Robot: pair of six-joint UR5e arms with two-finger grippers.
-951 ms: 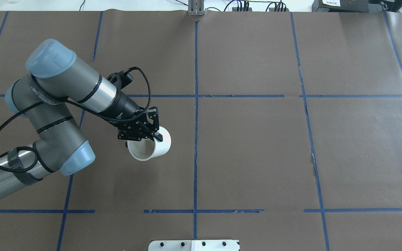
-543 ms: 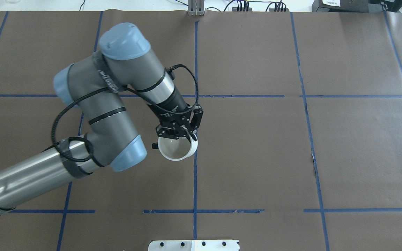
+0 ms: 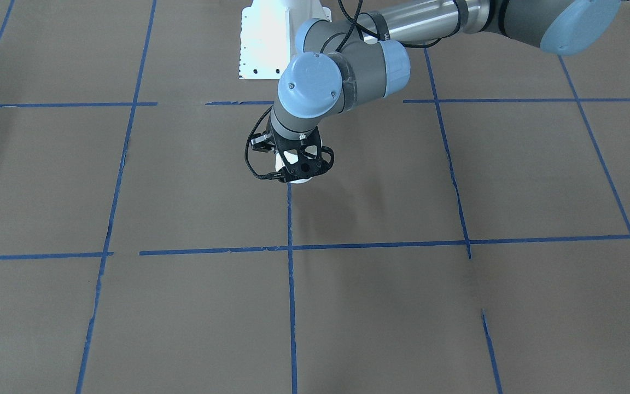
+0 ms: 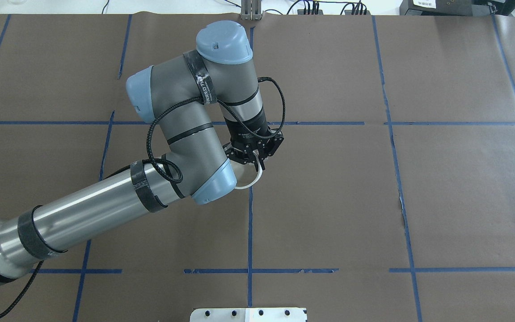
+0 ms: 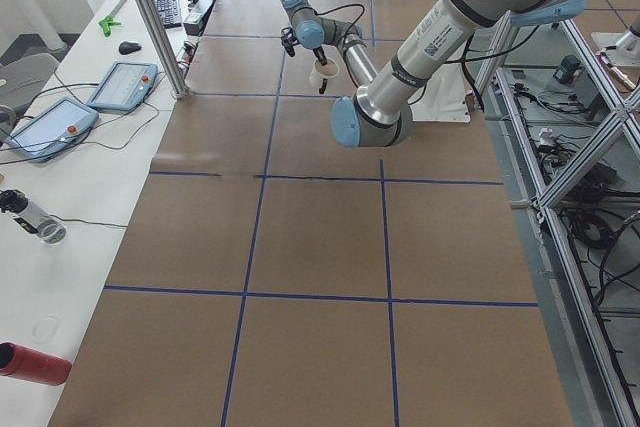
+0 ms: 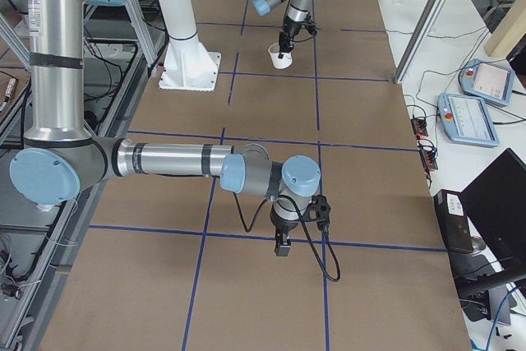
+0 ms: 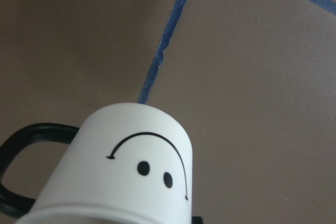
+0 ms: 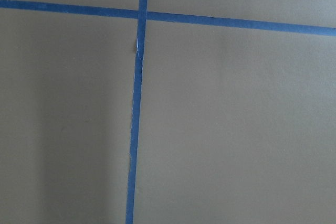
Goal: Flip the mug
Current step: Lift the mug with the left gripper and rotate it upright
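Observation:
My left gripper (image 4: 256,166) points down near the table's middle tape line and is shut on the rim of the white mug (image 4: 251,182). The left wrist view shows the mug (image 7: 131,177) close up, mouth toward the camera, with its black smiley face and its black handle (image 7: 18,150) at the left. The mug hangs mouth up just above the brown table; I cannot tell whether it touches. It also shows in the front view (image 3: 303,179) and in both side views (image 5: 325,72) (image 6: 280,57). My right gripper (image 6: 282,246) points down over a tape line; I cannot tell whether it is open.
Blue tape lines (image 4: 250,223) divide the brown paper table into squares. The white robot base plate (image 3: 271,38) sits at the robot's edge. Teach pendants (image 5: 122,85) and a red bottle (image 5: 35,362) lie on the side table across from the robot.
My left arm has swung to the right with the mug, up to the middle tape line. The wrist has turned to point down, and the arm now covers most of the mug.

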